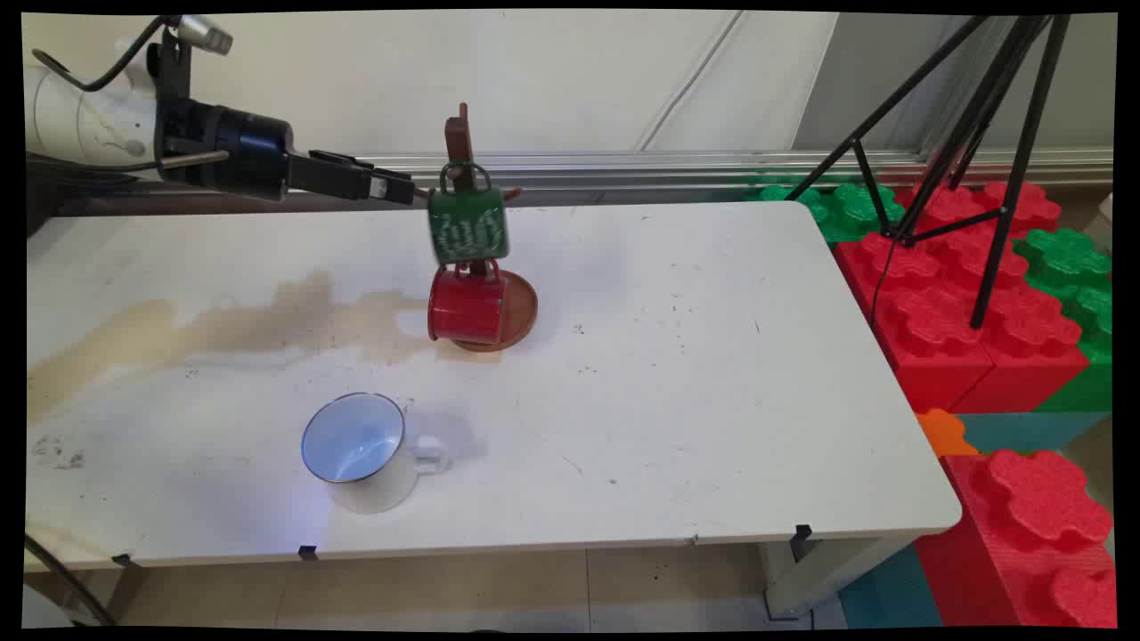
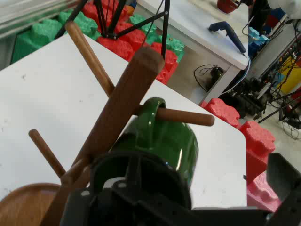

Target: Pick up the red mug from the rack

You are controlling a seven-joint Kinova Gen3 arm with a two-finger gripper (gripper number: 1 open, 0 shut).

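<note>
**A:** Three mugs logged. Nearest is a white mug (image 1: pixel 361 450), upright on the surface (image 1: pixel 712 401) near the front edge, left of centre, with its handle to the right. It stands alone, well apart from the rest.

**B:** Behind it?

**A:** The arm's brownish shadow runs across the left half of the surface. At its right end is a wooden rack (image 1: pixel 459 133), a round base with an upright post and pegs. A red mug (image 1: pixel 465 307) hangs low on the near side, handle up, just over the base. Contact with the base: cannot tell.

**B:** And higher up?

**A:** A green mug (image 1: pixel 468 223) hangs above the red one, its handle looped over a peg. The hand view shows the peg passing through the handle of the green mug (image 2: pixel 164 141), beside the rack's post (image 2: pixel 127 94).

**B:** Arm?

**A:** It comes in level from the left. The gripper (image 1: pixel 405 190) is at the green mug's left side, at or touching it. The jaws are fully open, and they do not have hold of the mug.

**B:** Far side?

**A:** Red and green foam blocks (image 1: pixel 944 320) are on the floor to the right, and a black tripod (image 1: pixel 980 133) stands on them.
</note>
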